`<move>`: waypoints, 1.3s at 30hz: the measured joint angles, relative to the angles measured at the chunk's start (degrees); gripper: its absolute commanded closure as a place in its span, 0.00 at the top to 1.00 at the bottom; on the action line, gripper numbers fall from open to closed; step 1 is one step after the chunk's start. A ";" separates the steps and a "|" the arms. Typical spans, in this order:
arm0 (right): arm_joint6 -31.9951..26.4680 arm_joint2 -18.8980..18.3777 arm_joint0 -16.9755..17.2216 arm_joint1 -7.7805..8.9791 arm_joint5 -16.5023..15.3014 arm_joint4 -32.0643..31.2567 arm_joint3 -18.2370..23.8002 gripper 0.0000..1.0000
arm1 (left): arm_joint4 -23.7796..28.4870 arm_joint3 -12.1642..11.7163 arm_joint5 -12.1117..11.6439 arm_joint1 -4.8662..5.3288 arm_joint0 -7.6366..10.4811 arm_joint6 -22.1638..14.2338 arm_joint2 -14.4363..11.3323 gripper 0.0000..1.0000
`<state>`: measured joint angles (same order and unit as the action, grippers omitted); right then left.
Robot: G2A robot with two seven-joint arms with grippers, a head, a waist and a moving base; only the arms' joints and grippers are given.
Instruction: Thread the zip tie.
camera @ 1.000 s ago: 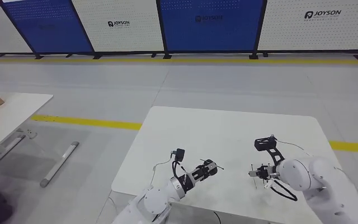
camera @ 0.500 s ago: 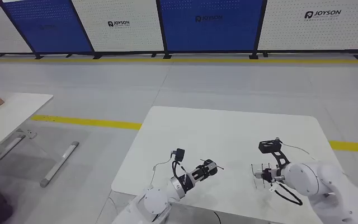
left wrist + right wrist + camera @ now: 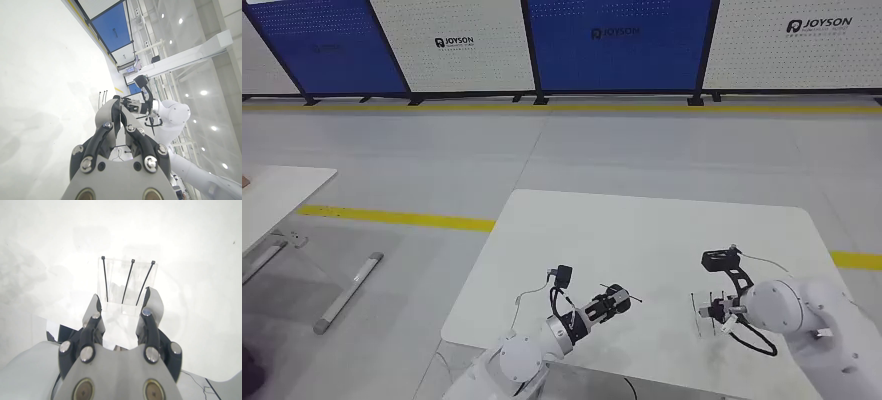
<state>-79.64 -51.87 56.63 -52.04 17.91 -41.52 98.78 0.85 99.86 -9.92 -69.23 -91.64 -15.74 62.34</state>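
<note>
A zip tie (image 3: pixel 120 115), a thin black strip, is pinched between the left fingers (image 3: pixel 107 111), which are closed tight on it. In the top view it pokes out past both sides of the fingertips. It lies about level above the desk (image 3: pixel 642 230), with its long axis set across the fingers and one end aimed toward the right arm. Which end carries the head I cannot tell. It hangs over the near part of the desk, apart from the others.

Three zip ties (image 3: pixel 128 281), black and just as thin, stand upright side by side in a clear holder (image 3: pixel 115 275) on the desk. Each has its small square head on top and its tail down in the block. The right fingers (image 3: pixel 153 302) are spread wide with nothing in them, one on each side of the holder. Whether they touch it I cannot tell.
</note>
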 measured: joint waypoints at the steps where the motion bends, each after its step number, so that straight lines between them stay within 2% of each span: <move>1: 0.00 0.20 -0.33 -0.13 -0.05 0.17 -0.48 0.43 | 0.00 0.00 0.00 0.00 0.00 0.00 0.00 0.00; 4: 0.01 0.76 -1.26 -0.55 0.02 0.52 -1.75 0.40 | 0.00 0.00 0.00 0.00 0.00 0.00 0.00 0.00; 8: 0.15 1.41 -2.10 -1.08 -0.32 1.05 -3.26 0.42 | 0.00 0.00 0.00 0.00 0.00 0.00 0.00 0.00; 12: 0.00 2.40 -2.99 -1.65 -0.87 1.39 -4.97 0.33 | 0.00 0.00 0.00 0.00 0.00 0.00 0.00 0.00; 13: -0.01 2.70 -3.23 -1.80 -0.94 1.42 -5.41 0.35 | 0.00 0.00 0.00 0.00 0.00 0.00 0.00 0.00; 17: 0.00 3.99 -4.49 -2.55 -1.07 1.66 -7.45 0.28 | 0.00 0.00 0.00 0.00 0.00 0.00 0.00 0.00; 22: 0.00 5.00 -5.60 -3.28 -1.01 1.88 -9.36 0.24 | 0.00 0.00 0.00 0.00 0.00 0.00 0.00 0.00; 30: 0.29 6.03 -6.35 -4.18 -1.32 2.42 -11.97 0.26 | 0.00 0.00 0.00 0.00 0.00 0.00 0.00 0.00; 39: 0.22 5.32 -4.75 -4.23 -0.63 2.03 -11.64 0.27 | 0.00 0.00 0.00 0.00 0.00 0.00 0.00 0.00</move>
<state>-79.42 -46.55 51.88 -56.27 17.28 -39.50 87.15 0.85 99.86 -9.92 -69.23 -91.64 -15.74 62.34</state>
